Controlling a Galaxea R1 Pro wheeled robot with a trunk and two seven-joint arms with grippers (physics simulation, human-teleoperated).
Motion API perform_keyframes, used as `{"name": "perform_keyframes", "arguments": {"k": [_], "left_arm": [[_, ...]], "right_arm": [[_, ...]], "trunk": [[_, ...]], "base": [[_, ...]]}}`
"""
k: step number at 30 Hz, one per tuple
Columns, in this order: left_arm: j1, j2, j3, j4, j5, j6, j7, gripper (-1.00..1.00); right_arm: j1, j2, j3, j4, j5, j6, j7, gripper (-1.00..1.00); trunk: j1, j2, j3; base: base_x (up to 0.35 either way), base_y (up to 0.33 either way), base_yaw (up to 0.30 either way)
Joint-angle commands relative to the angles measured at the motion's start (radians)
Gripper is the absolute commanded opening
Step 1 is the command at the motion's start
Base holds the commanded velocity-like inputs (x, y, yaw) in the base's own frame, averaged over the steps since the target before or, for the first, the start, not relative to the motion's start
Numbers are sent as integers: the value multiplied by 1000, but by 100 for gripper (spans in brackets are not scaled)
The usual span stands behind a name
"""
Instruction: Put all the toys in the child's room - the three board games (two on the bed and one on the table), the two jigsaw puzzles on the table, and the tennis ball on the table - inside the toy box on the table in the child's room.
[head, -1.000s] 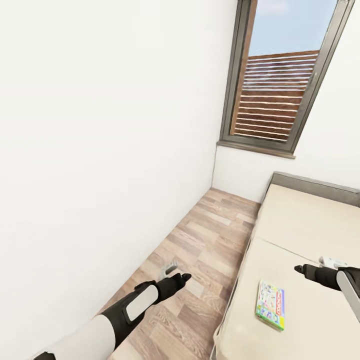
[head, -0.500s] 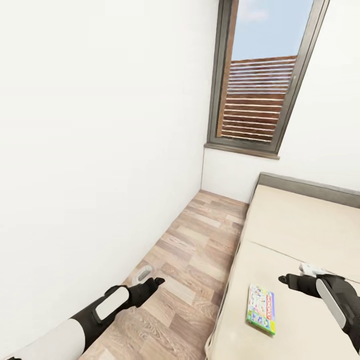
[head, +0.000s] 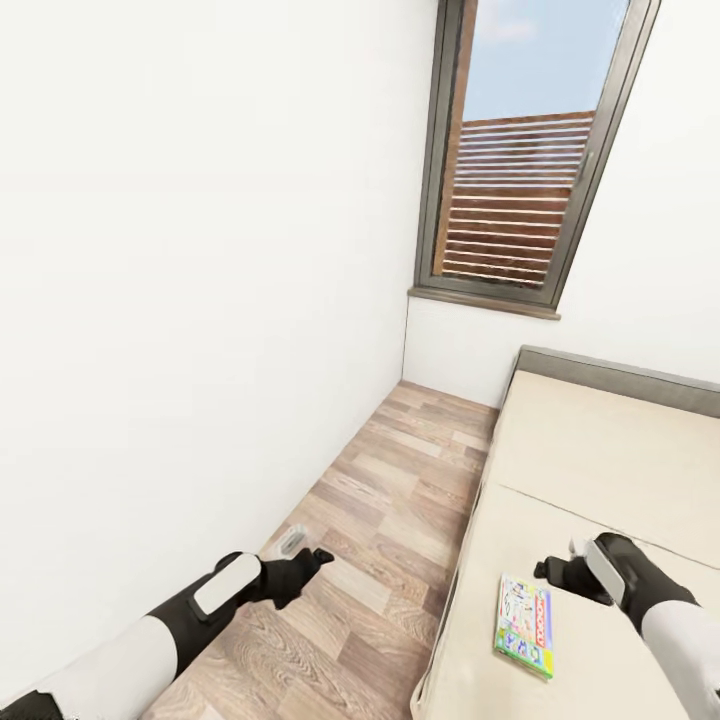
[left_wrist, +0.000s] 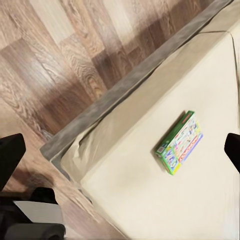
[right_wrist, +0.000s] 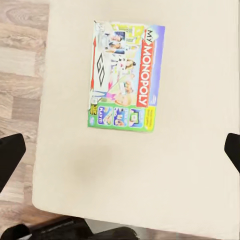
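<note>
- White walls, a tall window (head: 520, 150) and plank floor (head: 380, 520) frame the bed (head: 600, 480).
- One board game (head: 525, 627), a Monopoly box, lies flat near the bed's corner.
- Right gripper (head: 556, 574) hovers just beside it, jaws spread wide; left gripper (head: 312, 562) hangs over the floor, also spread.
- Judged step: reaching for the box; next, lower and pinch an edge.

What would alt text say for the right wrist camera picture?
A colourful "My Monopoly" board game box lies flat on a cream bed, seen from above. Wood-plank floor runs along one side of the bed, and the open right pincer's dark fingertips show at both edges.
</note>
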Motion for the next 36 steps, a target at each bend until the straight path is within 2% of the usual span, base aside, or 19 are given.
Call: {"name": "perform_keyframes", "arguments": {"k": [1,2,3,6,9,10,14,15,18,20,24,29,36], "left_arm": [[-3,0,-6,-3,20,0,11,100],[-5,-1,-6,-4,37,2,18,100],[-5,-1,-6,-4,45,2,20,100],[-7,-3,-6,-4,63,3,26,100],[-7,-8,-6,-4,69,3,27,100],[-8,-25,-6,-2,74,2,29,100],[-7,-29,-5,-2,75,1,29,100],[-7,-29,-4,-2,76,-2,28,100],[-7,-29,-4,-2,77,-4,28,100],[-6,-27,-4,-2,77,-4,27,100],[-5,-23,-4,-1,77,-5,21,100],[-5,-22,-4,0,76,-5,18,100],[-5,-21,-4,0,75,-7,17,100]], "right_arm": [[-40,2,-5,60,-6,-6,-11,100],[-99,4,-12,143,-11,-32,-22,100],[-120,5,-16,170,-13,-44,-27,100],[-169,8,-19,230,-17,-71,-37,100],[-185,10,-19,250,-16,-85,-37,100],[-197,7,-23,263,-15,-119,3,100],[-196,0,-24,266,-13,-132,79,100],[-189,-6,-26,265,-13,-139,133,100],[-176,-17,-27,265,-12,-165,201,100],[-161,-43,-28,265,-13,-206,279,100],[-149,-74,-30,262,-17,-247,340,100],[-144,-87,-32,249,-19,-274,369,100],[-143,-72,-27,238,-15,-288,356,100]], "trunk": [[1,-2,-2],[4,-9,-5],[8,-16,-9],[20,-37,-18],[31,-58,-27],[35,-65,-31],[50,-93,-43],[54,-100,-46],[66,-121,-56],[73,-135,-62],[89,-163,-74],[108,-198,-90],[135,-247,-110]], "base": [[3,0,0],[2,0,0],[2,0,0],[1,0,0],[0,0,0],[0,0,0],[0,0,0],[0,0,0],[0,0,0],[0,0,0],[0,0,0],[0,0,0],[0,0,-11]]}}
